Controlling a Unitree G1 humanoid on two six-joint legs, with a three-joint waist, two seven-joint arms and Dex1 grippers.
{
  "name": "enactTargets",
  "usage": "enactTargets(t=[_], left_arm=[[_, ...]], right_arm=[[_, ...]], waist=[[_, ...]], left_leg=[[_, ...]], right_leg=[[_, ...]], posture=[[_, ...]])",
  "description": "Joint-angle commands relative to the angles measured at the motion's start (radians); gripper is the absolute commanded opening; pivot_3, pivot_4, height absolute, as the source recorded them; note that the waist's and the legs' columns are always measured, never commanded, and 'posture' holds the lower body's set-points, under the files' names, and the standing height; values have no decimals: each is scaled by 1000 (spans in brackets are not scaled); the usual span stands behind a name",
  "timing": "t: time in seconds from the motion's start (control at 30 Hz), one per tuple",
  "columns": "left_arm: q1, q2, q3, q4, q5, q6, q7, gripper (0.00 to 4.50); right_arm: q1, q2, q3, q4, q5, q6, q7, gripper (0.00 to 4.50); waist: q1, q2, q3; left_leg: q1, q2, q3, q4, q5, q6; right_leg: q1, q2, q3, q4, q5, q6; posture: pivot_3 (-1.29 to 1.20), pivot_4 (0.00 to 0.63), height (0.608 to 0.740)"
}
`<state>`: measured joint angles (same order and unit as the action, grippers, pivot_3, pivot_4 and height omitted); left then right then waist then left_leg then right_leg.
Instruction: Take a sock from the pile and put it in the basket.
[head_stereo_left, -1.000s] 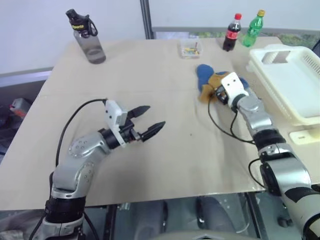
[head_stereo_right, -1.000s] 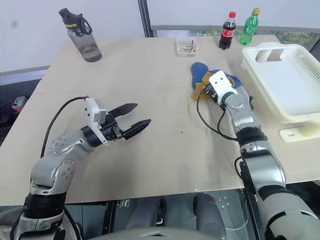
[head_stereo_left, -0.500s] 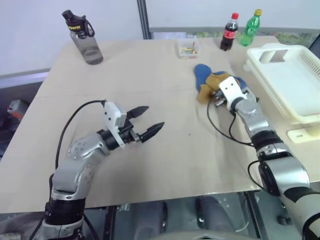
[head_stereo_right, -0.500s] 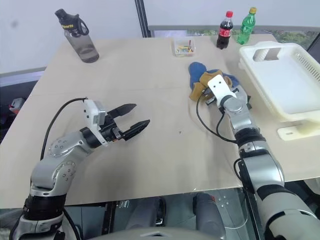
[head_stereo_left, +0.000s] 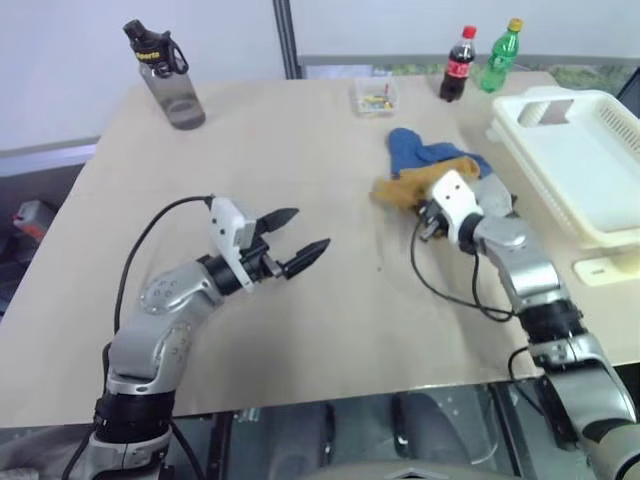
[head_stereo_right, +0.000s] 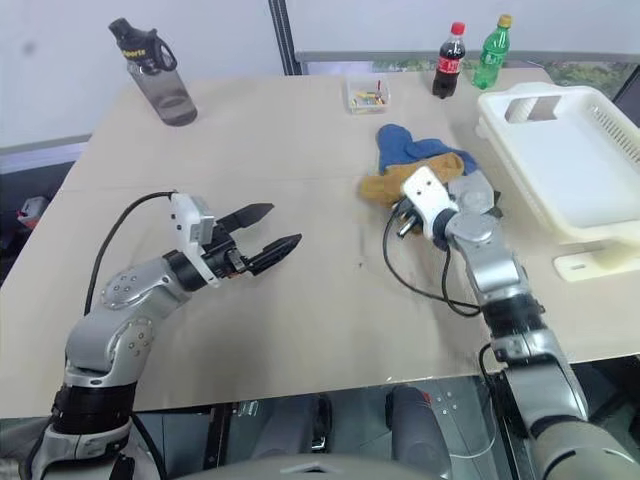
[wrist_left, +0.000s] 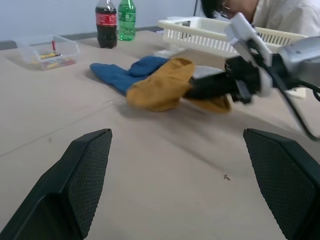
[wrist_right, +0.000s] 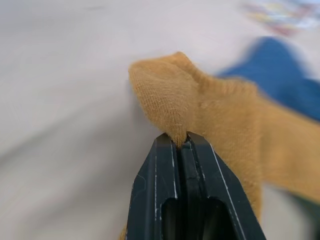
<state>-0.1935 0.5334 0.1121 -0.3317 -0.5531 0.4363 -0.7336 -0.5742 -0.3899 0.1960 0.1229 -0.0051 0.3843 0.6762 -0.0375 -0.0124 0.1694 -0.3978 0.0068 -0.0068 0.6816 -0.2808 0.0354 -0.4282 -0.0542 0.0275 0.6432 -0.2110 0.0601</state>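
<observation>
The right gripper is pinched tight on a fold of the soft mustard-yellow sock. The sock is light and floppy, so a fold is a good place to hold. It trails back to the pile of socks on the tan surface, beside the big white plastic basket. The left gripper hangs spread wide, holding nothing.

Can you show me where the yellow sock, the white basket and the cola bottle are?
yellow sock (head_stereo_right: 385, 186): right eye view, on its bunched middle.
white basket (head_stereo_right: 560, 150): right eye view, on its bare floor.
cola bottle (head_stereo_right: 445, 68): right eye view, on its red label.
</observation>
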Motion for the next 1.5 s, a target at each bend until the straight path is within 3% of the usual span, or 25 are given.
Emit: enactTargets(t=[0.03, 0.17, 0.33, 0.37, 0.43, 0.53, 0.73, 0.87, 1.03, 1.07, 1.17, 1.43, 1.5], left_arm=[[-9, 14, 21, 0, -5, -2, -4, 4500], [4, 35, 28, 1, -21, 24, -22, 4500], [56, 83, 25, -6, -51, 69, -82, 4500], [65, 91, 21, -3, -53, 76, -91, 4500], [81, 108, 0, 9, -36, 77, -115, 4500], [94, 126, -43, 40, 6, 86, -128, 4500], [74, 109, -113, 122, 55, 121, -110, 4500], [6, 60, -183, 181, 118, 113, -84, 4500], [-39, 16, -213, 213, 134, 138, -77, 4500], [-43, 13, -221, 212, 126, 150, -92, 4108], [-59, 8, -244, 222, 133, 157, -115, 3527], [-68, -39, -223, 237, 107, 170, -116, 47], [-60, -48, -173, 231, 56, 211, -112, 47]], right_arm=[[68, -8, 84, -152, 5, -71, 77, 17], [158, -43, 169, -266, -6, -131, 152, 17], [214, -130, 141, -419, 95, -46, 268, 17], [221, -139, 131, -438, 107, -33, 267, 672], [247, -177, 127, -479, 119, -16, 284, 1417], [284, -195, 105, -529, 111, -40, 254, 2898], [398, -236, -9, -691, 192, 19, 221, 2898], [571, -279, -164, -800, 242, 89, 173, 2898], [743, -308, -256, -871, 229, 61, 140, 2898], [764, -308, -270, -881, 225, 55, 132, 3015], [805, -308, -290, -903, 217, 49, 110, 3015], [821, -307, -270, -914, 195, 20, 70, 3015], [818, -310, -265, -912, 191, 13, 66, 3015]], waist=[[1, 0, 0], [2, 0, 0], [5, 0, 0], [6, 0, 0], [8, 0, 0], [14, 0, 0], [28, -1, 0], [53, -1, -1], [51, 0, -1], [49, -1, -1], [46, 0, -1], [49, -1, -2], [49, -1, -2]], left_leg=[[0, 0, 0, 0, 0, 0], [0, 0, -1, 0, 0, 0], [0, 0, -1, 2, 0, 0], [0, 0, -1, 2, 0, 0], [0, 0, -2, 2, 0, 0], [0, 0, -2, 2, 0, 0], [0, 0, -1, 2, 0, 0], [2, -1, -4, 3, 0, 0], [8, -1, -4, 4, 0, 0], [9, -1, -3, 4, 0, 0], [14, 0, -1, 3, 0, 0], [14, 0, -1, 3, 0, 0], [14, 0, -1, 3, 0, 0]], right_leg=[[0, 0, 0, 0, 0, 0], [0, 0, -1, 0, 0, 0], [1, 0, -1, 0, 0, 0], [1, 0, -1, 0, 0, 0], [1, 0, -2, 0, 0, 0], [1, 0, -2, 0, 0, 0], [2, 1, -2, 0, 0, 0], [6, 0, -5, -1, 0, 0], [12, 0, -4, -2, -1, -1], [13, 0, -4, -2, -2, -1], [17, 1, -2, -2, -5, -1], [17, 1, -2, -2, -3, -2], [17, 1, -2, -2, -3, -2]], posture=[[0, 150, 740], [0, 150, 740], [0, 150, 740], [0, 150, 740], [0, 150, 740], [0, 150, 740], [0, 150, 740], [0, 150, 740], [0, 150, 740], [0, 150, 740], [0, 150, 740], [0, 150, 740], [0, 150, 740]])
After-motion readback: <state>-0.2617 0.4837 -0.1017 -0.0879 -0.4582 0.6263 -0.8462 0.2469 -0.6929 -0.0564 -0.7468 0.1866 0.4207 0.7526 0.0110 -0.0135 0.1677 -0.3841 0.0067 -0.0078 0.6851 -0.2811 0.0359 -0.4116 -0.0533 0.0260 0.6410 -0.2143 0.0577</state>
